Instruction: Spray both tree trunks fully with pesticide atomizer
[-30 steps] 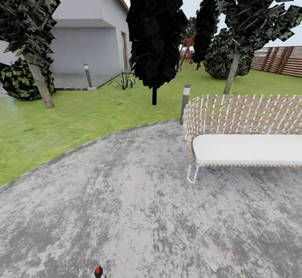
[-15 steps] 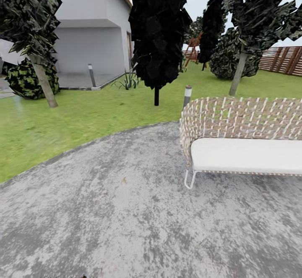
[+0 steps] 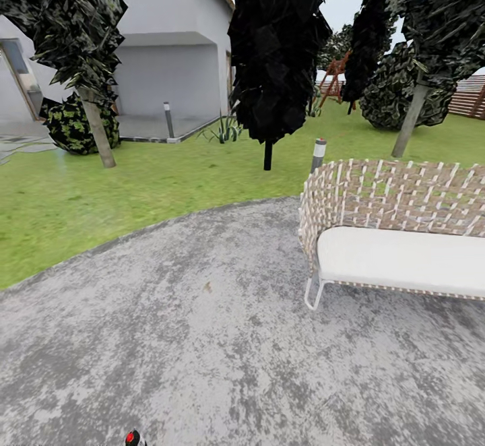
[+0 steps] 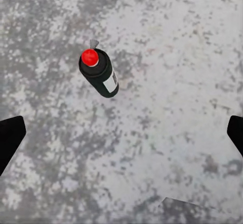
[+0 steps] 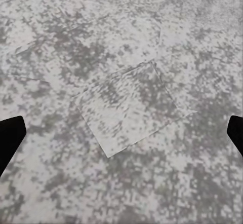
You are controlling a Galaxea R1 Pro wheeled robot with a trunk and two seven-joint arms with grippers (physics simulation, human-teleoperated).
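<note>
Bare floor (image 4: 167, 148) surrounds the upright atomizer (image 4: 99, 73).

Spread claw (image 5: 121, 138) above floor (image 5: 121, 41)

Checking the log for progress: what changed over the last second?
Mostly the camera turned: bench, trees and house slid right in the head view. The atomizer stands ungrasped on the paving, the left end effector open above it. Nothing taken or released.

Even, bright daylight with no single source evident; no cast shadows on the grey mottled concrete paving (image 3: 222, 352). Renders soft and blocky, wrist views especially. The black-foliaged narrow tree (image 3: 277, 48) at 12 o'clock reads nearly featureless. Verticals lean outward towards the frame edges.
</note>
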